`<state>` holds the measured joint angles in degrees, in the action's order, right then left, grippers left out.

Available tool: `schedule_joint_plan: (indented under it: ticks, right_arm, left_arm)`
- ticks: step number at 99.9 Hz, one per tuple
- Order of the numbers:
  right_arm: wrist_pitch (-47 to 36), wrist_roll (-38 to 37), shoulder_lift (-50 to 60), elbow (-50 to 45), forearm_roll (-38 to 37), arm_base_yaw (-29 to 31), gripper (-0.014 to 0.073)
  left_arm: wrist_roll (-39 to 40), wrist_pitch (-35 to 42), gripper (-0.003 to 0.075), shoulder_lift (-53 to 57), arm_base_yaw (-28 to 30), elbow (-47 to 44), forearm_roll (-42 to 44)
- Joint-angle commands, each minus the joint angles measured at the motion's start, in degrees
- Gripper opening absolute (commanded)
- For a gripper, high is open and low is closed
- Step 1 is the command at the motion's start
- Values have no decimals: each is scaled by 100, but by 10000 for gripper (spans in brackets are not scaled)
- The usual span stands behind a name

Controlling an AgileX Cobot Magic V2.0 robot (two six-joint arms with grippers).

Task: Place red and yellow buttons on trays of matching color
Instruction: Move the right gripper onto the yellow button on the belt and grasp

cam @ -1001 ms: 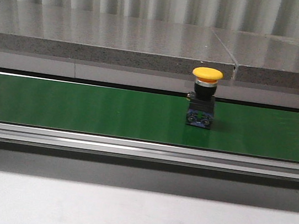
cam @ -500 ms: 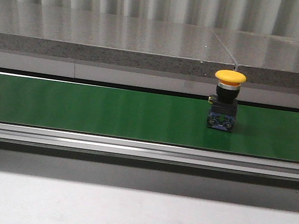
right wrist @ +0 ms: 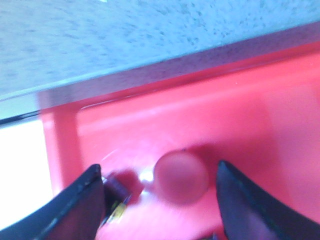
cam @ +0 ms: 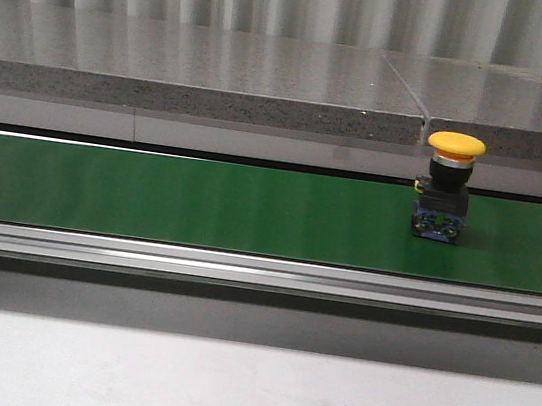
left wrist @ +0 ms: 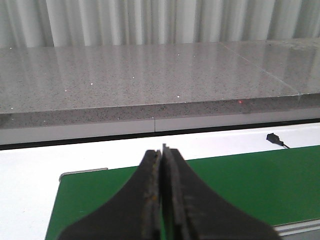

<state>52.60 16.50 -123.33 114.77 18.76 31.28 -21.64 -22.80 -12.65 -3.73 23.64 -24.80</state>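
Note:
A yellow button (cam: 456, 144) on a black and blue base stands upright on the green conveyor belt (cam: 200, 203), toward its right end. In the right wrist view a red button (right wrist: 180, 176) lies blurred inside the red tray (right wrist: 240, 110), between the spread fingers of my right gripper (right wrist: 159, 192), which is open and not touching it. My left gripper (left wrist: 162, 165) is shut with nothing in it, hovering over the belt (left wrist: 250, 185). Neither gripper shows in the front view. No yellow tray is in view.
A grey stone ledge (cam: 199, 67) runs behind the belt. A metal rail (cam: 241, 270) edges the belt's near side, with a white table surface (cam: 225, 388) in front. A small black plug (left wrist: 274, 138) lies on the white surface beyond the belt.
The yellow button has travelled to the right along the belt, from about the middle-right toward the right end.

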Motion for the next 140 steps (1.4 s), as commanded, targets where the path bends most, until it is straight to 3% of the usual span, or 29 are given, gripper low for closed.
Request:
schedule_joint_plan:
  ticks: [1, 47, 79, 108, 140]
  right_arm:
    - [265, 15, 662, 200, 150, 26, 490]
    - [1506, 329, 1838, -121, 594, -413, 490]
    - [1575, 895, 3118, -1893, 854, -770, 490]
    - [973, 1283, 4136, -3829, 866, -1167, 490]
    - [921, 1867, 4219, -4623, 866, -1793, 490]
  left_arm:
    - [2, 388, -20, -52, -43, 148, -67]
    - [2, 388, -20, -52, -43, 148, -67]
    - [2, 388, -20, -52, -43, 148, -67]
    - [2, 388, -20, -52, -43, 148, -67]
    - [2, 388, -20, -52, -43, 148, -67]
